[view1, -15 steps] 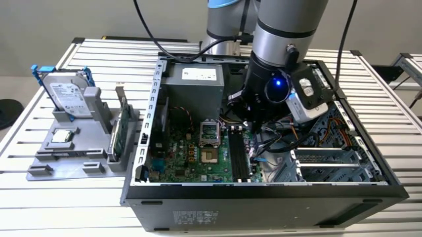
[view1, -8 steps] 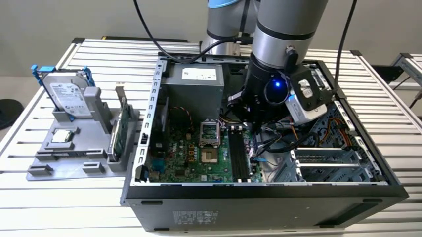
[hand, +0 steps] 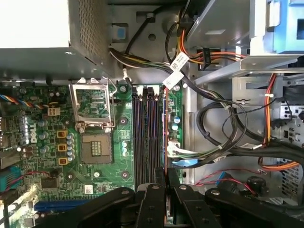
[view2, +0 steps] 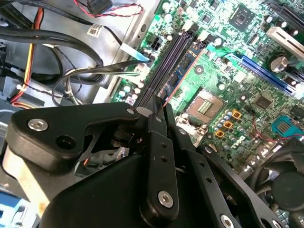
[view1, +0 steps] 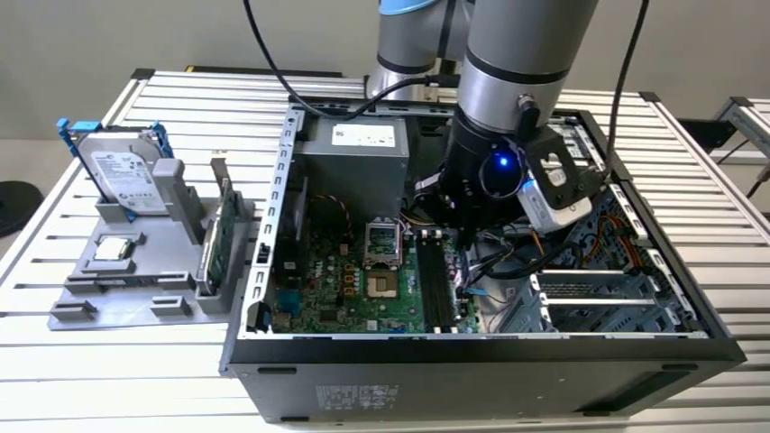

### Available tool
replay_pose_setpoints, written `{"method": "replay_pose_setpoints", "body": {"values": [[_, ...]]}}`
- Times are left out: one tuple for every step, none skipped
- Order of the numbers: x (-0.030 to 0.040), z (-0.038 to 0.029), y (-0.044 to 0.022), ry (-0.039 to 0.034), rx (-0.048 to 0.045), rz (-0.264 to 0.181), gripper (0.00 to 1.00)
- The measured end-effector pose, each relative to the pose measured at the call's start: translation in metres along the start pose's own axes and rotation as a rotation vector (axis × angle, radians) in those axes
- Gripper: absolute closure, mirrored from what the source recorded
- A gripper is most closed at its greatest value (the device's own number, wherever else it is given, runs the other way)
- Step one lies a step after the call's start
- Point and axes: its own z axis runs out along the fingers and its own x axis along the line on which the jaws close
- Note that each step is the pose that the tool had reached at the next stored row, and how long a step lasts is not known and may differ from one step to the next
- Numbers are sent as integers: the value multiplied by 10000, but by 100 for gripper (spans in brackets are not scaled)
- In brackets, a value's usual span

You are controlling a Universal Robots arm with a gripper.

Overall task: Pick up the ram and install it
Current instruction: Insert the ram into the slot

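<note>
The gripper (hand: 166,187) is closed on the ram (hand: 165,137), held edge-on over the slot (hand: 167,142) farthest from the CPU socket (hand: 96,149). If the stick sits tilted or its notch is off, pressing could jam it or stress the contacts. Counted: one ram, four slots, one socket.

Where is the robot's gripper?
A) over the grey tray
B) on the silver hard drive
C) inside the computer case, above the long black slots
C: the gripper, shut on the thin green-blue ram stick, hangs over the long black memory slots inside the black computer case.
</note>
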Motion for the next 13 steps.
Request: {"method": "replay_pose_setpoints", "body": {"values": [[1,15,0,0,-1,0,100],[1,31,0,0,-1,0,100],[2,50,0,0,0,0,100],[3,69,1,0,1,0,100],[4,86,1,0,3,0,100],[4,104,1,0,3,0,100],[5,123,2,0,3,0,100],[6,140,1,0,4,0,100],[7,158,0,0,5,1,100],[8,177,0,0,5,1,100],[9,194,-1,0,5,1,100],[9,213,-1,0,4,1,100],[10,231,-2,-1,3,1,100]]}}
